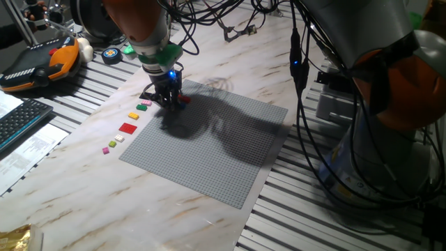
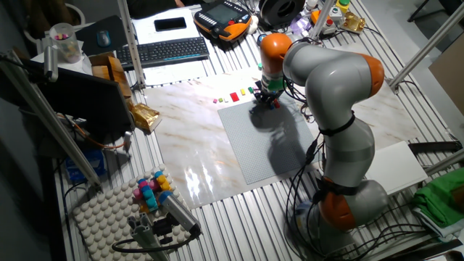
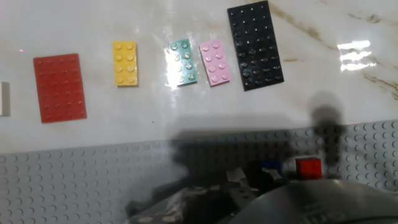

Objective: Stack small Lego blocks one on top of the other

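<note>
At the grey baseplate's [image 1: 209, 153] far corner on the bench [image 1: 83, 174], the hand [image 1: 167, 97] hovers low; its grip state is hidden. Beneath it sit the red block [image 3: 308, 167] and blue block [image 3: 271, 167]: light, rigid, slippery, best pinched by their long sides.

Glossy marbled table [image 3: 186, 18]; matt studded plastic baseplate [image 3: 93, 180].

The marbled surface [image 1: 83, 174] carries a grey studded baseplate [image 1: 209, 150] beside a row of loose bricks [image 3: 127, 62] and a black plate [image 3: 255, 45].
</note>
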You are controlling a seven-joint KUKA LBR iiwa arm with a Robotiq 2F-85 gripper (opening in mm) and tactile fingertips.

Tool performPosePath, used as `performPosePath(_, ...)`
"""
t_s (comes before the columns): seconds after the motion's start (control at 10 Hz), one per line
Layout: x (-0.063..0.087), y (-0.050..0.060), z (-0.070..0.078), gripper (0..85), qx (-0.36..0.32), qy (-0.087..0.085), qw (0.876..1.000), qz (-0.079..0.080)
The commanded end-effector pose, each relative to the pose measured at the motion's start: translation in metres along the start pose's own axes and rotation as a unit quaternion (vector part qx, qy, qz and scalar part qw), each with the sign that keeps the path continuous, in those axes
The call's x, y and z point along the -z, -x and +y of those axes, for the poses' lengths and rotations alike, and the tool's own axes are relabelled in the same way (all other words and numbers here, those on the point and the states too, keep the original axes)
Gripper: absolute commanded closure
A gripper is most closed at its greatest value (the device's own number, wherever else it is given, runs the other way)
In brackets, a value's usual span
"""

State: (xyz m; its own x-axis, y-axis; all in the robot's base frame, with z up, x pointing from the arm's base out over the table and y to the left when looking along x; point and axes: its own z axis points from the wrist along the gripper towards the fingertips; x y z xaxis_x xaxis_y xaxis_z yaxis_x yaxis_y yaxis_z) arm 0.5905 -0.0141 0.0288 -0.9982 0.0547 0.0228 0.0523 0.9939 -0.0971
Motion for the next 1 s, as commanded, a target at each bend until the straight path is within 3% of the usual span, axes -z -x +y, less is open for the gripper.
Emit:
performPosePath(0.0, 0.0025, 0.0016, 0.0013, 52.7, 0.0, 0.0, 1.0, -0.002)
performPosePath(0.9, 0.0093, 0.0005, 0.0073, 53.3, -0.006, -0.003, 1.0, 0.001)
